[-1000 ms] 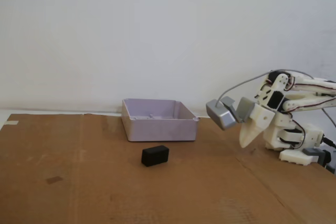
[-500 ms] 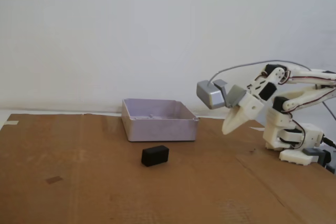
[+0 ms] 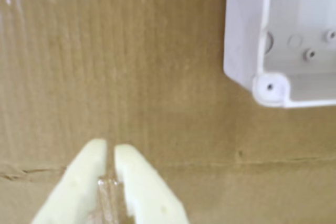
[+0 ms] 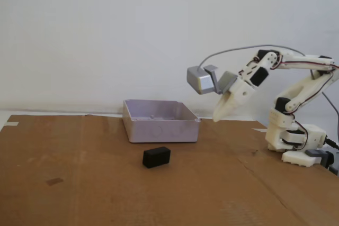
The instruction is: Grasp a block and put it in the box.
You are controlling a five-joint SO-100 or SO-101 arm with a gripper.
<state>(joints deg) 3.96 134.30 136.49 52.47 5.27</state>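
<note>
A small black block [image 4: 157, 157] lies on the cardboard just in front of the box [image 4: 161, 121], a shallow pale lavender-grey tray. My gripper [image 4: 217, 117] hangs in the air to the right of the box, above the cardboard, with its cream fingers together and nothing between them. In the wrist view the gripper [image 3: 111, 147] points at bare cardboard, and a corner of the box [image 3: 273, 40] fills the upper right. The block is out of the wrist view.
A silver-grey camera module [image 4: 199, 80] with a grey cable rides on the wrist. The arm's base [image 4: 296, 141] stands at the right of the cardboard sheet [image 4: 79, 183]. A white wall rises behind.
The arm has lifted and reached leftward, carrying the shut gripper from near its base to a spot beside the box. Block and box have not moved.
</note>
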